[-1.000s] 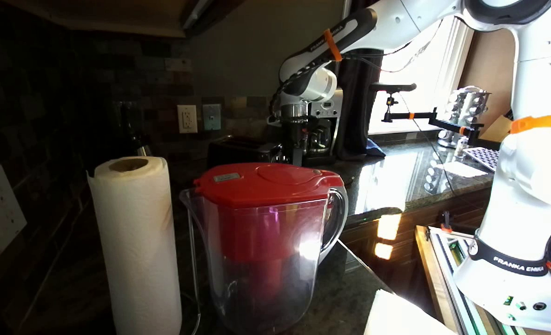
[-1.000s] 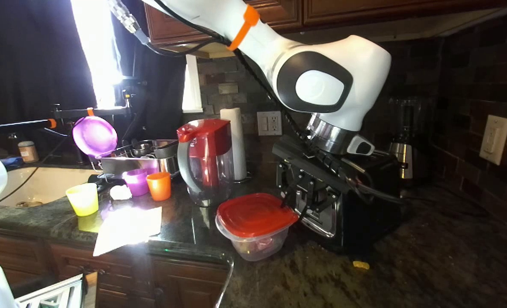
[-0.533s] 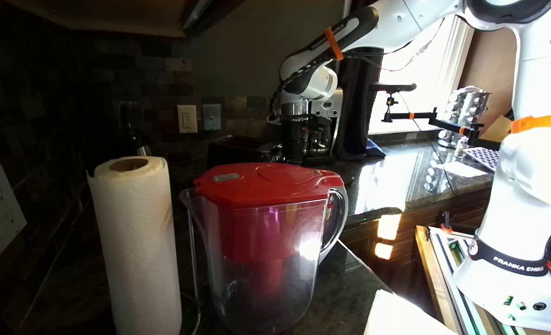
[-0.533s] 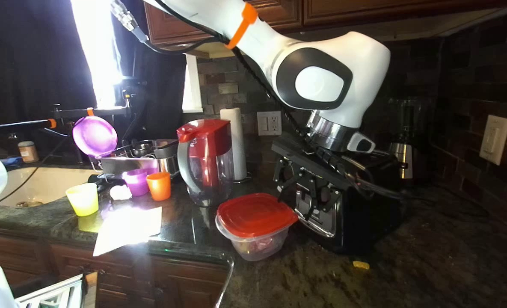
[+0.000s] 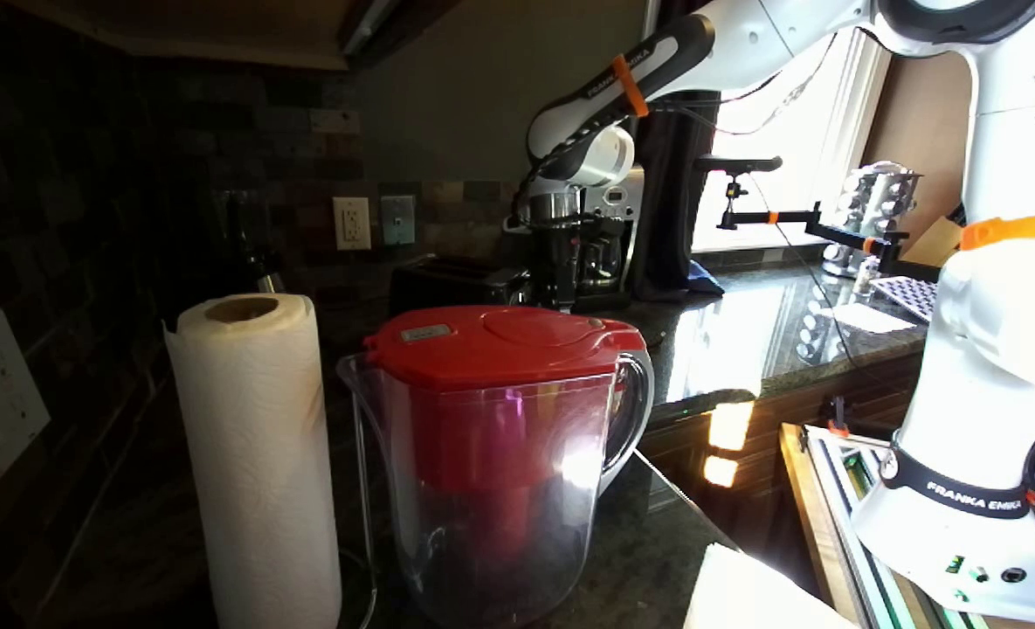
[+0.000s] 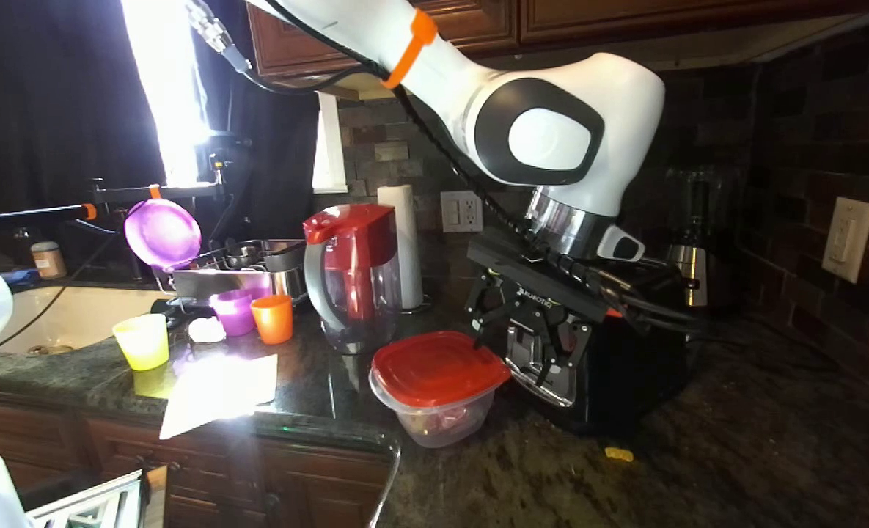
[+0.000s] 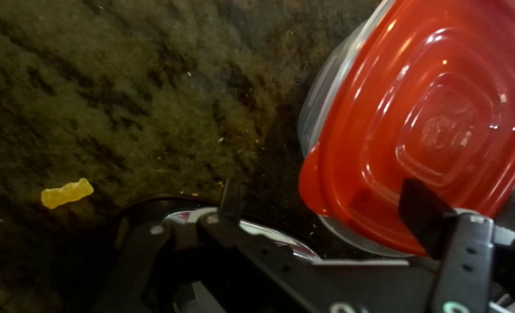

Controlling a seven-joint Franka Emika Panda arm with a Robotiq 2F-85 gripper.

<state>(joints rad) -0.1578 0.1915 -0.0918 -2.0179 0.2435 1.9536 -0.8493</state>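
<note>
My gripper [image 6: 511,361] hangs from the wrist in front of the black toaster [image 6: 628,374], beside a clear plastic container with a red lid [image 6: 438,367]. In the wrist view the gripper [image 7: 325,200] is open, with nothing between its fingers. One finger overlaps the red lid [image 7: 440,130]; I cannot tell whether it touches. The other finger is over the dark counter by the toaster's shiny edge. A small yellow candy-like piece [image 7: 67,193] lies on the counter; it also shows in an exterior view [image 6: 619,454]. In an exterior view the gripper [image 5: 563,293] is dim behind the pitcher.
A red-lidded pitcher [image 5: 500,349] and a paper towel roll [image 5: 255,454] stand on the counter [image 6: 757,455]. A yellow cup [image 6: 141,342], a purple cup [image 6: 233,312] and an orange cup [image 6: 272,320] stand near the sink [image 6: 89,306]. A blender [image 6: 692,271] stands behind the toaster.
The gripper has opened wider, and its front label now shows. The wrist has risen slightly. The container, toaster and yellow piece have not moved.
</note>
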